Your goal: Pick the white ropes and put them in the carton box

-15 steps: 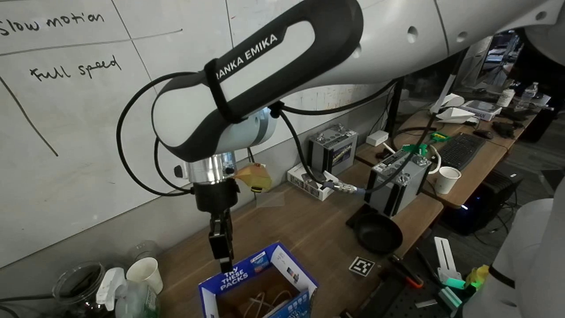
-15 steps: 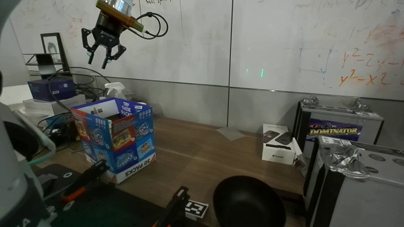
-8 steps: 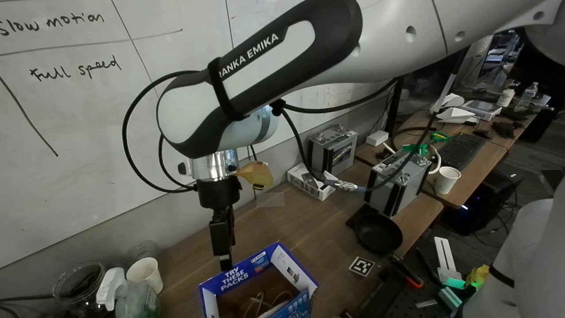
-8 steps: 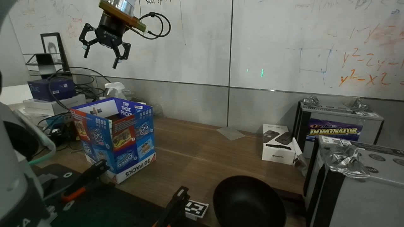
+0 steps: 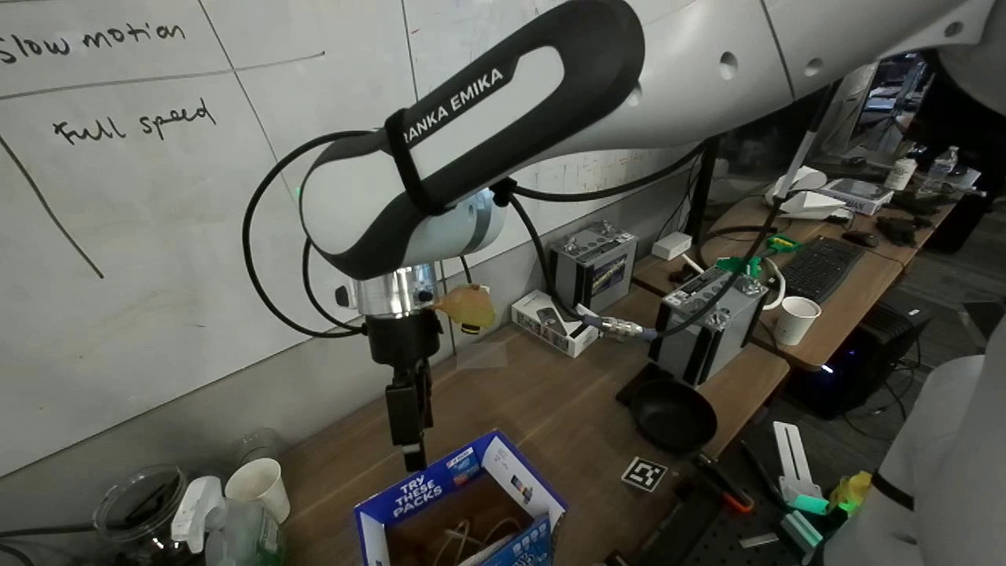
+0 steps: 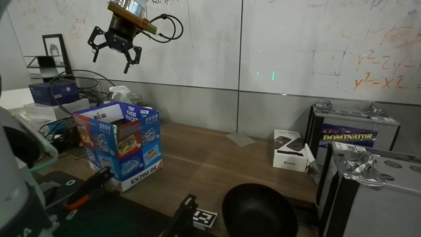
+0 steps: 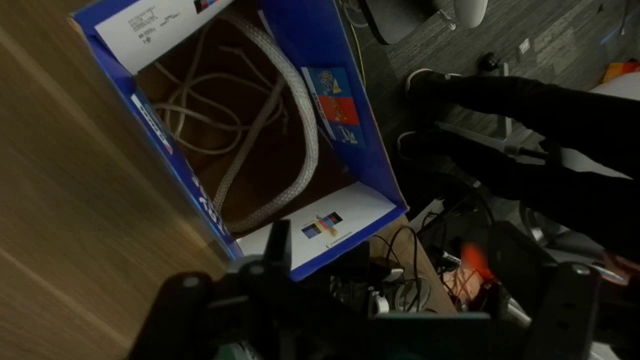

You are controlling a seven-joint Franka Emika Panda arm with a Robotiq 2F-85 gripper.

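Gripper [image 6: 110, 65]: jaws spread wide with nothing between them, upper left in an exterior view, well apart from the carton box [image 6: 126, 148] lower in the frame; that suits a hand with nothing to carry.
White ropes [image 7: 311, 140]: inside the box, upper left of the wrist view; the thick one bows in an arc, probably its own stiffness spreading it toward the walls, while thinner cords lie in slack loops; the placing looks done.
Box mouth: faces up, the box upright on the wooden table [image 6: 197, 154], likely so ropes drop in from above.
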